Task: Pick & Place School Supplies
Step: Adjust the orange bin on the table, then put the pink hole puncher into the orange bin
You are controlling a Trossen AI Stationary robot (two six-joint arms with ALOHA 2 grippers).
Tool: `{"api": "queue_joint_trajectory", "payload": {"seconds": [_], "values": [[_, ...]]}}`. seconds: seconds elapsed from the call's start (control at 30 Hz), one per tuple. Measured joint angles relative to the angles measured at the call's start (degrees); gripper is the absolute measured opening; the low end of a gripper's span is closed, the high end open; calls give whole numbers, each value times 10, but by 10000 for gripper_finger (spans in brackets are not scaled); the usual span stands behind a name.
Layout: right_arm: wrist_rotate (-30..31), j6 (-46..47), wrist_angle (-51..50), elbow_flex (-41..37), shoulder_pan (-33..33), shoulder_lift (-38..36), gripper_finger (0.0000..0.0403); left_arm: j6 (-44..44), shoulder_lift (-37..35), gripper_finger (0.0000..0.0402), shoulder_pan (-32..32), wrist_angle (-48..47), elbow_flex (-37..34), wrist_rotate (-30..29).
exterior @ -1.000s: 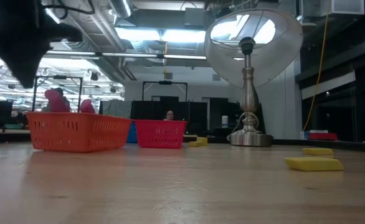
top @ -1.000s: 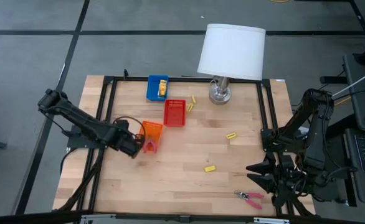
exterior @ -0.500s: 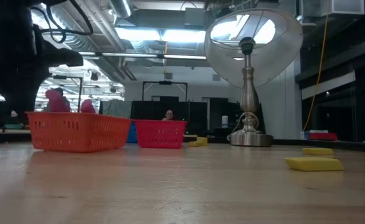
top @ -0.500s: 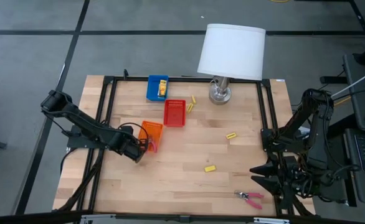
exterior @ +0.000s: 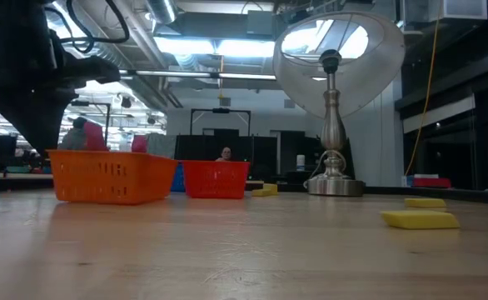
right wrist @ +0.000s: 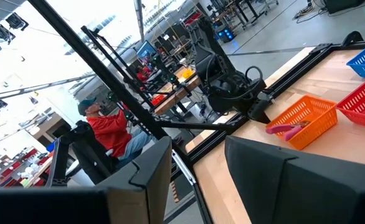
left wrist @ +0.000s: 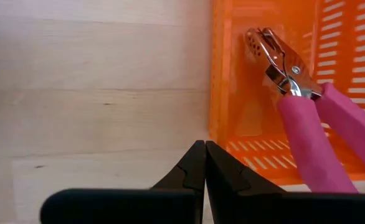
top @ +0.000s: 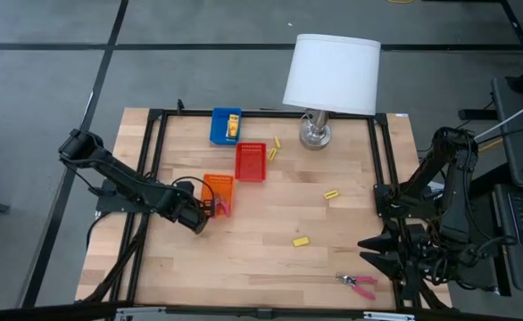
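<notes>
Wooden surface (top: 270,254) from above carries loose pink-handled pliers (top: 360,283) near the spread right gripper (top: 379,251); the left wrist view shows the left gripper (left wrist: 205,163) clenched empty beside another stiff, light pair (left wrist: 307,106) lying in the orange tray (left wrist: 220,93), best grasped across its handles.

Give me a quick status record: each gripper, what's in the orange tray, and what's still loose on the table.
left gripper: shut, empty, just outside the orange tray
right gripper: open, waiting at the table's right edge
orange tray contents: pink-handled tool, handles sticking out over the rim
blue tray: one yellow packet
red tray: nothing visible inside
loose on table: second pink-handled tool, two yellow packets, two yellow stubs
</notes>
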Motion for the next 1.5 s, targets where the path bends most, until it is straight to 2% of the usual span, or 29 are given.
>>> {"api": "queue_joint_trajectory", "payload": {"seconds": [0.13, 0.27, 0.37, 0.43, 0.5, 0.57, 0.6, 0.67, 0.73, 0.83, 0.97, 1.03, 1.17, 1.33, 1.43, 1.5], "values": [[0, -1, 0, 0, 0, 0, 155, -4, 0, 2, -7, -8, 7, 2], [0, -1, 0, 0, 0, 0, 155, -8, -1, 2, -16, -92, 27, -3], [-1, 1, 0, 0, 0, 0, 155, 25, -10, 2, -31, -145, 64, -49], [-2, 8, 0, 0, 0, 0, 155, 86, -18, 2, -48, -140, 90, -93], [-2, 10, 0, 0, 1, 0, 155, 195, -26, 2, -72, -68, 119, -144], [-2, 10, 0, 0, 1, 0, 155, 361, -26, 2, -98, 88, 141, -182], [-6, 10, 0, 0, 1, 0, 155, 452, -22, 2, -108, 185, 147, -180], [-31, 11, -3, 0, 2, 0, 155, 611, 5, 2, -114, 377, 154, -142], [-66, 14, -10, 0, 2, 0, 155, 702, 48, 2, -111, 459, 174, -117], [-102, 51, -31, 0, 4, 5, 155, 762, 125, 13, -85, 434, 233, -98], [-125, 154, -74, 0, 14, 14, 155, 804, 242, 53, -33, 415, 303, 16], [-148, 217, -88, 0, 23, 23, 155, 798, 284, 77, -18, 412, 335, 50], [-255, 359, -108, 0, 32, 60, 155, 818, 304, 119, -8, 418, 361, 59], [-512, 572, -215, 0, 13, 124, 141, 845, 258, 147, -6, 367, 360, -10], [-644, 634, -271, 0, 10, 156, 131, 857, 211, 151, -9, 327, 361, -61], [-697, 651, -293, 0, 10, 168, 127, 864, 180, 152, -15, 299, 360, -101]]}}
